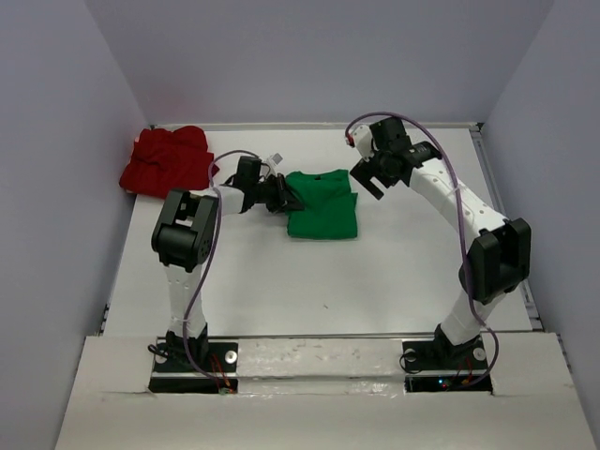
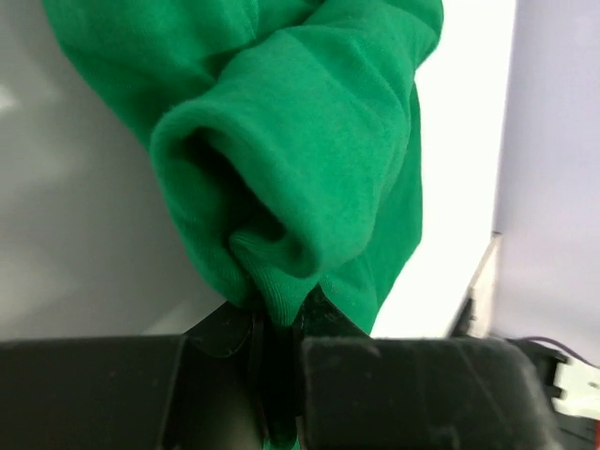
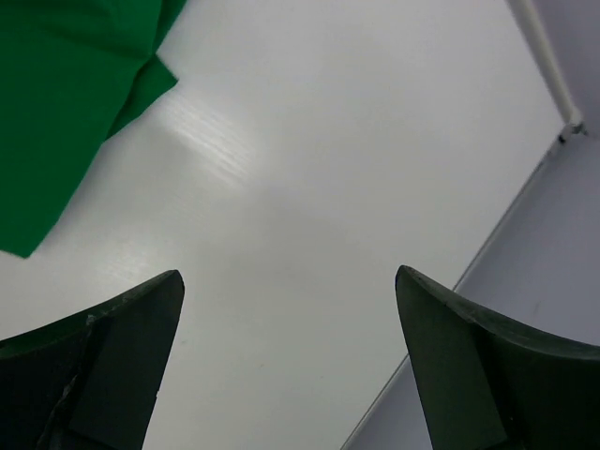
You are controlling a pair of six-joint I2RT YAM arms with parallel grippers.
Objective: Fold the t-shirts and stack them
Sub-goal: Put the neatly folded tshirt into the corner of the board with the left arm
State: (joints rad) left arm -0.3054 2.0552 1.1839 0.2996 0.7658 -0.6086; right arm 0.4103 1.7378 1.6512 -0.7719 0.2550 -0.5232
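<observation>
**Operator:** What has my left arm got?

**Spotter:** Your left gripper (image 2: pixel 277 323) is pinched tight on the left edge of the bright green soft cloth t-shirt (image 1: pixel 323 204). From your left wrist camera, a thick rolled fold of green cloth bulges out from between the jaws.

**Operator:** And where does that shirt lie?

**Spotter:** It is folded into a rough rectangle on the flat white table (image 1: pixel 328 281), around the middle and toward the far side.

**Operator:** The right arm?

**Spotter:** Your right gripper (image 3: pixel 289 277) has its jaws spread wide with nothing between them. It sits just beside the green shirt's far right corner. Your right wrist camera shows bare table between the fingers, with green cloth off at the upper left.

**Operator:** The other shirt?

**Spotter:** The deep red soft cloth t-shirt (image 1: pixel 169 159) lies in a crumpled heap at the far left corner. It is apart from the green one, and neither of your grippers touches it.
</observation>
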